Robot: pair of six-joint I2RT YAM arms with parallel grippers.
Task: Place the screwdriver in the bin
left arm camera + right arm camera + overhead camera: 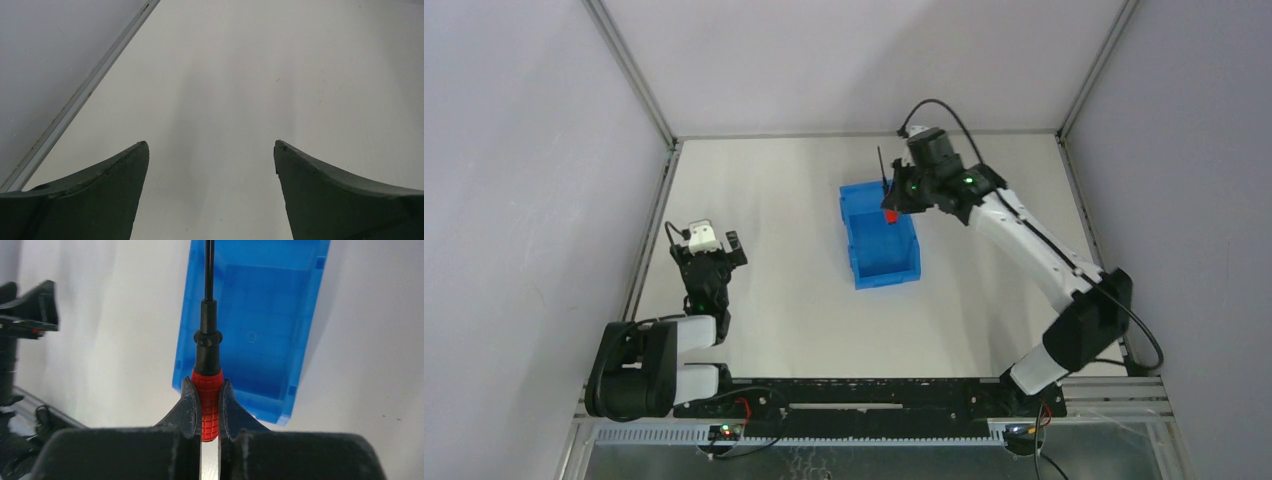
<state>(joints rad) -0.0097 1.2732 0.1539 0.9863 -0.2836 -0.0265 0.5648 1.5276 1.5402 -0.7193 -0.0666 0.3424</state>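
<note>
The bright blue bin (880, 240) stands in the middle of the table, empty inside. My right gripper (894, 205) hovers above the bin's far right part, shut on the red handle of the screwdriver (887, 196), whose thin black shaft points away toward the back wall. In the right wrist view the two fingers clamp the red handle (208, 402), the black shaft runs up out of the frame, and the bin (260, 325) lies below and beyond. My left gripper (712, 243) is open and empty at the left side, far from the bin; its view shows its gripper (211, 145) over bare table.
White walls enclose the table on three sides, with a metal frame rail (85, 92) along the left edge. The left arm (20, 340) shows at the left edge of the right wrist view.
</note>
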